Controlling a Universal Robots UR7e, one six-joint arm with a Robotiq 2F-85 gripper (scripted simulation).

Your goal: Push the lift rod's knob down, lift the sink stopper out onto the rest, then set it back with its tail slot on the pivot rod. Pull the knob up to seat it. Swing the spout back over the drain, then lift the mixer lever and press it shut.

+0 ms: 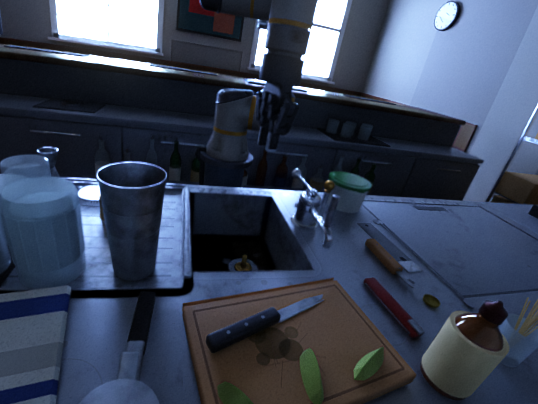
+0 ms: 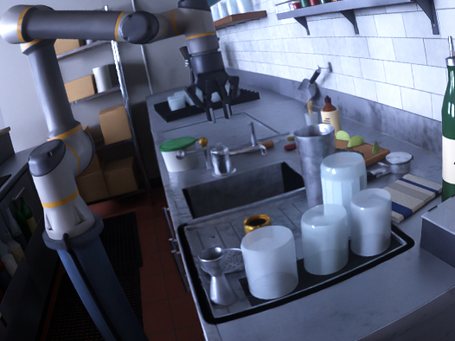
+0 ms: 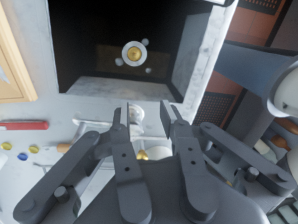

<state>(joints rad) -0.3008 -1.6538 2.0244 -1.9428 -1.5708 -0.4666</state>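
Observation:
The brass-topped sink stopper (image 1: 243, 263) (image 3: 134, 53) sits in the drain at the bottom of the dark basin (image 1: 240, 232) (image 2: 242, 185). The faucet body (image 1: 307, 202) (image 2: 221, 159) stands on the basin's right rim. Its spout (image 1: 325, 227) (image 2: 246, 149) points out over the counter, away from the basin. The mixer lever (image 1: 301, 180) (image 2: 189, 152) slants up from the body. The brass lift rod knob (image 1: 328, 186) (image 2: 203, 141) (image 3: 142, 155) stands behind the faucet. My gripper (image 1: 270, 140) (image 2: 218, 113) (image 3: 145, 117) hangs high above the faucet. It is partly open and holds nothing.
A drainer tray (image 2: 294, 259) with a steel cup (image 1: 132, 220) (image 2: 313, 160) and frosted tumblers (image 2: 341, 216) lies left of the basin. A cutting board (image 1: 295, 340) with a knife (image 1: 260, 322) sits in front. A green-lidded tub (image 1: 350, 190) (image 2: 179, 152) stands behind the faucet. More knives (image 1: 392, 280) lie on the right.

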